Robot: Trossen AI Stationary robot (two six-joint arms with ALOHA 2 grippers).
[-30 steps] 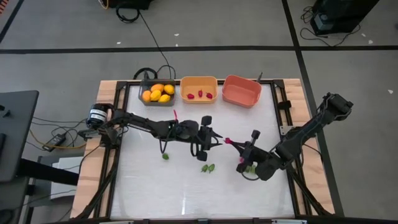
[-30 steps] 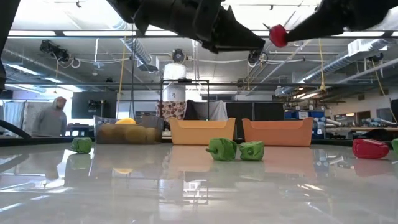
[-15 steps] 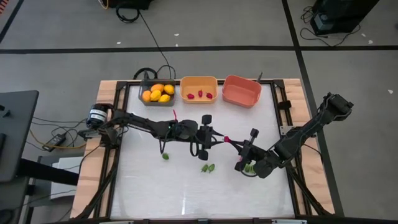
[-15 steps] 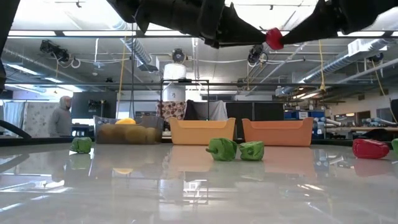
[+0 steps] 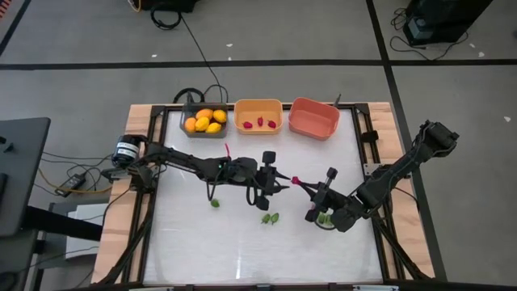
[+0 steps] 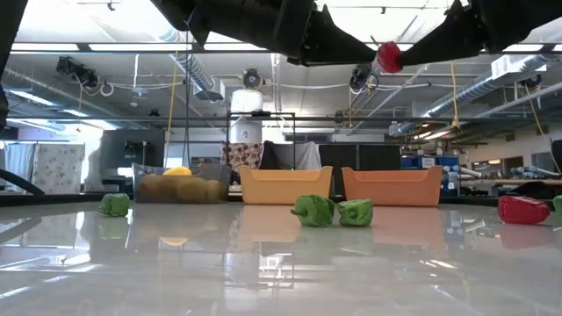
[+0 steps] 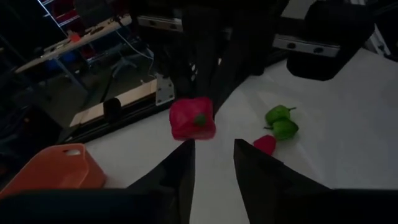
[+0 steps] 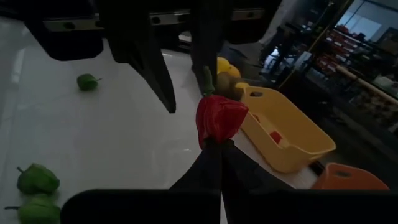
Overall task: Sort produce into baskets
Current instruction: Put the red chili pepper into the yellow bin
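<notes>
My right gripper (image 5: 300,184) is shut on a red pepper (image 5: 295,180), held above the middle of the table. My left gripper (image 5: 280,184) is open, its fingertips (image 7: 186,152) right at the pepper (image 7: 193,118) from the table's left. Along the far edge stand three baskets: a dark grey one (image 5: 192,110) with yellow-orange fruits, an orange one (image 5: 258,106) with red bits, and a salmon one (image 5: 313,118). Green peppers (image 5: 216,202) (image 5: 270,218) lie on the table. Another green pair (image 7: 281,124) lies by a red piece (image 7: 265,144). My right gripper pinches the red pepper's blunt end (image 8: 216,138) between its two fingertips. The fingers come nearly level, slanting from the table's near right. The pepper is lifted clear of the table, its green stem (image 8: 207,81) pointing away from the fingers. My left gripper's fingertips stand at the pepper's stem end; I cannot tell whether they touch it.
The table's black frame rails (image 5: 365,133) run along its edges. Cables (image 5: 194,94) lie behind the grey basket. The white tabletop (image 5: 210,246) is bare toward the near edge.
In the low view the gap between my left gripper's fingertips and the red pepper has closed: tip and pepper now stand together. Both arms have otherwise kept their place, and the pepper stays lifted.
</notes>
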